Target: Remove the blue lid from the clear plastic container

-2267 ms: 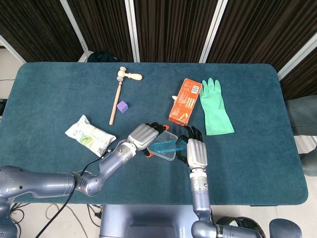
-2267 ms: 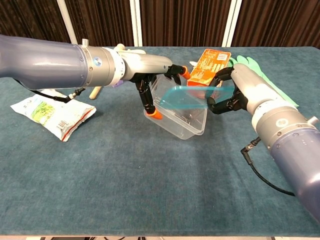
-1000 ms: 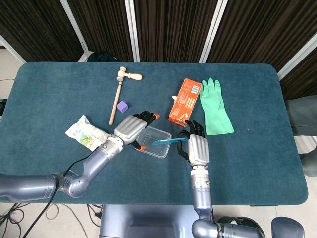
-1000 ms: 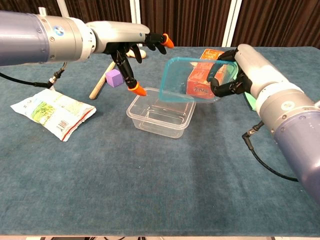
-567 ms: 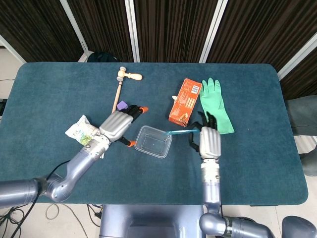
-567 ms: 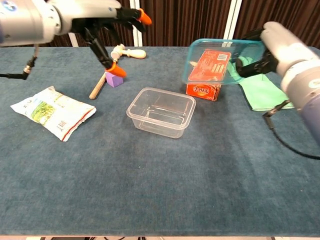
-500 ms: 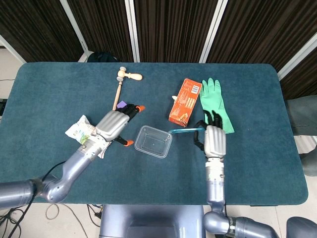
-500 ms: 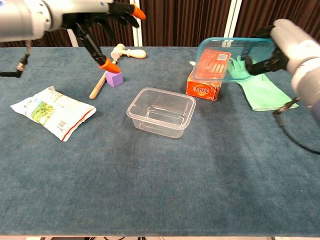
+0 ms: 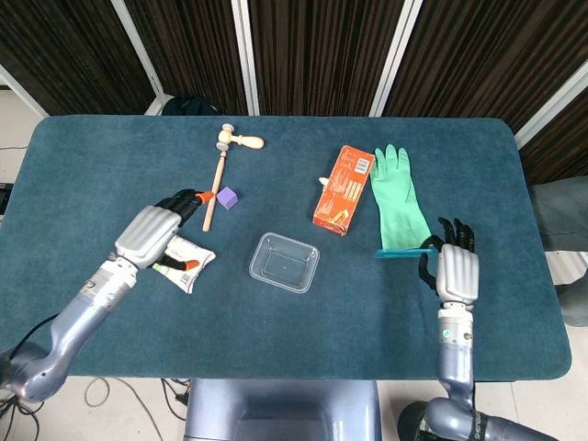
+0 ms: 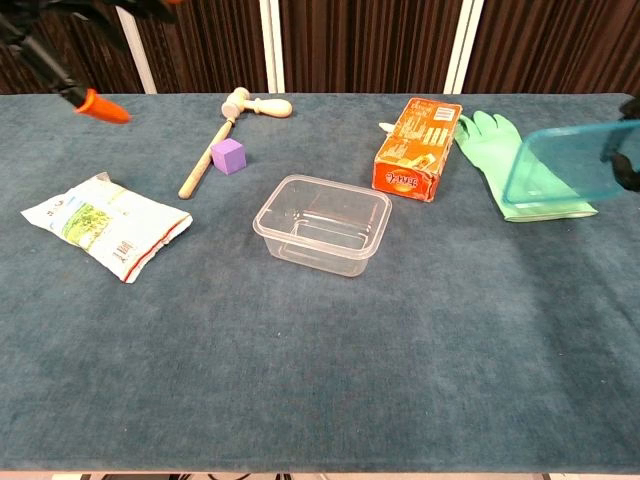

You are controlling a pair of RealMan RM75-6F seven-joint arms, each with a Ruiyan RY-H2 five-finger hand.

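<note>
The clear plastic container (image 9: 284, 262) (image 10: 324, 223) stands open and upright at the middle of the table, with no hand near it. My right hand (image 9: 456, 272) holds the blue lid (image 9: 405, 248) (image 10: 569, 163) in the air to the container's right, over the lower end of the green glove; in the chest view only the lid and a dark fingertip (image 10: 629, 168) show at the right edge. My left hand (image 9: 158, 230) hovers over the snack packet far left of the container, fingers spread and holding nothing. An orange fingertip (image 10: 100, 106) shows top left.
A white and green snack packet (image 10: 104, 225) lies at the left. A wooden mallet (image 9: 220, 175) and a purple cube (image 10: 229, 155) lie behind the container. An orange box (image 10: 419, 146) and a green rubber glove (image 9: 399, 206) lie at the right.
My right hand has carried the blue lid off the container and rightward to above the glove. My left hand has let go of the container and drawn back left over the packet.
</note>
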